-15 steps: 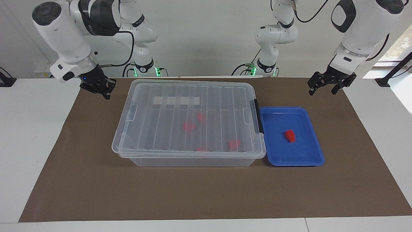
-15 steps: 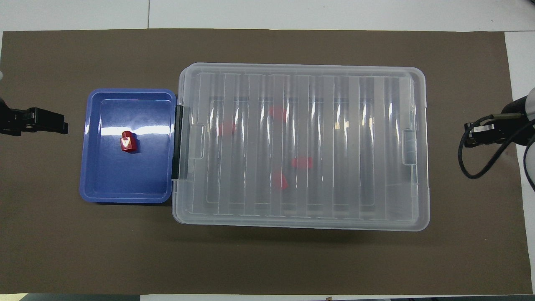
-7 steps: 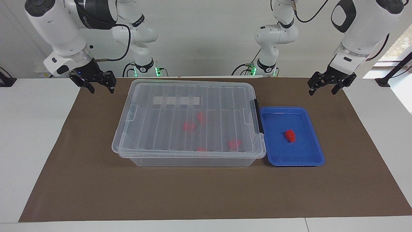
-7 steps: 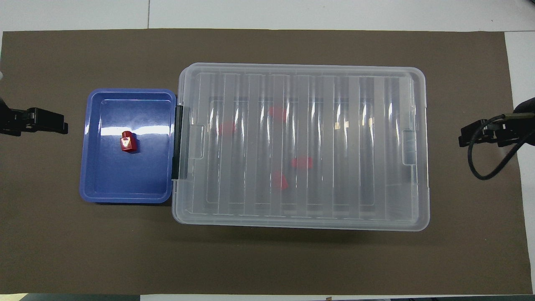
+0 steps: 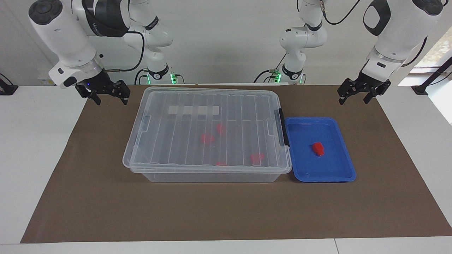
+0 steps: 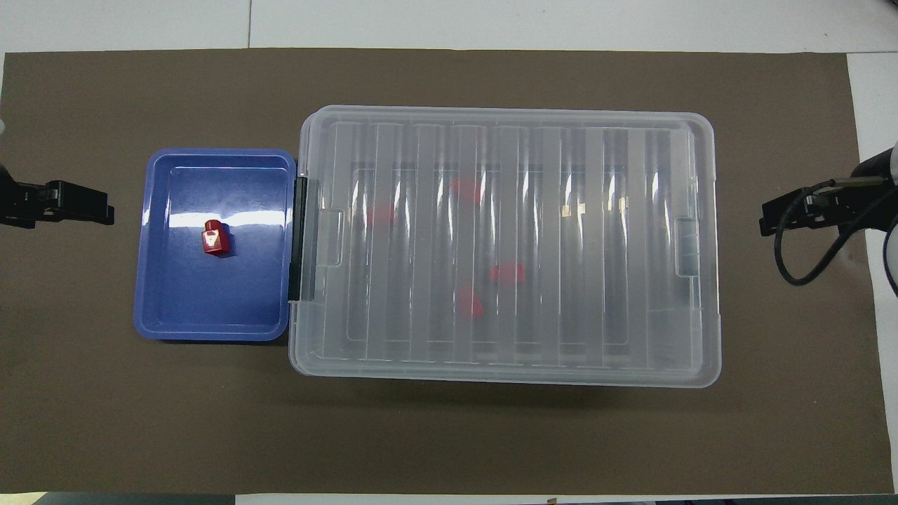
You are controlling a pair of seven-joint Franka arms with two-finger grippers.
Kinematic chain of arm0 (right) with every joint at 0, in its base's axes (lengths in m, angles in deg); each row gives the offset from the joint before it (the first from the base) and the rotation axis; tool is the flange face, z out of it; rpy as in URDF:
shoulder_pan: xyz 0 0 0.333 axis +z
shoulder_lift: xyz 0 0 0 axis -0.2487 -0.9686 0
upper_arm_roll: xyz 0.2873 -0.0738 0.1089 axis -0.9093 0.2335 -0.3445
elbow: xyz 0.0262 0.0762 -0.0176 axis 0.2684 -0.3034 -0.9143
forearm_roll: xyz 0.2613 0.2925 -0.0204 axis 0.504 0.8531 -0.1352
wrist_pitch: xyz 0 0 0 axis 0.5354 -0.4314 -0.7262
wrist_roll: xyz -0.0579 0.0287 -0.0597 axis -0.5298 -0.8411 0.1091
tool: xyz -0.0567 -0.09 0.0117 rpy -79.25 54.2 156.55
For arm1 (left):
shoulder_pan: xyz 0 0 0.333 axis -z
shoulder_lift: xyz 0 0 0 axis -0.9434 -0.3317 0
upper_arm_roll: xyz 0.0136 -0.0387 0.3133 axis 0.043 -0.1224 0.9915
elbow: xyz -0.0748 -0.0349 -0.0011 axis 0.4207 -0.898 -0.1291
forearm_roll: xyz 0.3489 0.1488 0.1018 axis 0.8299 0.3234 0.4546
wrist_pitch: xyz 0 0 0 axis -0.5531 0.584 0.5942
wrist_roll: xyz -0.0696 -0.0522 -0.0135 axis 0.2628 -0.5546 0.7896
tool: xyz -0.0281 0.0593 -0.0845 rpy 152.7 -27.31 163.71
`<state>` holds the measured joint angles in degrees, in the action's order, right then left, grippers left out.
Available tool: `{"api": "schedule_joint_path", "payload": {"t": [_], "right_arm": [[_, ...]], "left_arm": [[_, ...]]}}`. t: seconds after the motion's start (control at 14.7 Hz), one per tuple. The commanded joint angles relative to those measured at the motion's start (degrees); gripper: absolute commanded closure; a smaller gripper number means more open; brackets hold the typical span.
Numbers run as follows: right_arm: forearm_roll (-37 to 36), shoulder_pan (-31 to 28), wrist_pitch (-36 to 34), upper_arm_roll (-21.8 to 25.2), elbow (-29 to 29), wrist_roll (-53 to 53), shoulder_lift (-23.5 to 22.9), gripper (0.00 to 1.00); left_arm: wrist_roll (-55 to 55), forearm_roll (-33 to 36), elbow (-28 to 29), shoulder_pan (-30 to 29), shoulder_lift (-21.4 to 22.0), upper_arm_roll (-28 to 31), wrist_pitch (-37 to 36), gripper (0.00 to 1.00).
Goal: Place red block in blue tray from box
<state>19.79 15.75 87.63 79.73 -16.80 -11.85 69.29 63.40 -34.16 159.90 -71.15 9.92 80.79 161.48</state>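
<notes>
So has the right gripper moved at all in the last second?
Yes. The right gripper has turned and drifted away from the box, toward the mat's edge at its own end, then eased slightly back. Its fingers now hang open.

L hand (image 5: 354,96) & R hand (image 5: 107,97) both raised, fingers spread

Small red block (image 5: 318,148) is lying loose in the shallow blue tray (image 5: 342,141), which is sitting touching the latch end of the lidded clear box (image 5: 208,106) holding other red pieces.
</notes>
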Motion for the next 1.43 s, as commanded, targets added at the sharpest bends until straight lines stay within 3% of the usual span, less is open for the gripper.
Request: {"api": "schedule_joint_path", "payload": {"t": [0.0,1.36], "right_arm": [[-0.73,-0.82,-1.33,-0.13,1.72,0.15,0.47,0.00],[0.15,-1.52,-0.80,0.13,1.72,0.15,0.83,0.00]], "left_arm": [[-0.10,0.92,1.74,-0.27,1.58,-0.08,0.10,0.00],[-0.10,0.92,1.74,-0.35,1.58,-0.08,0.10,0.00]]}}
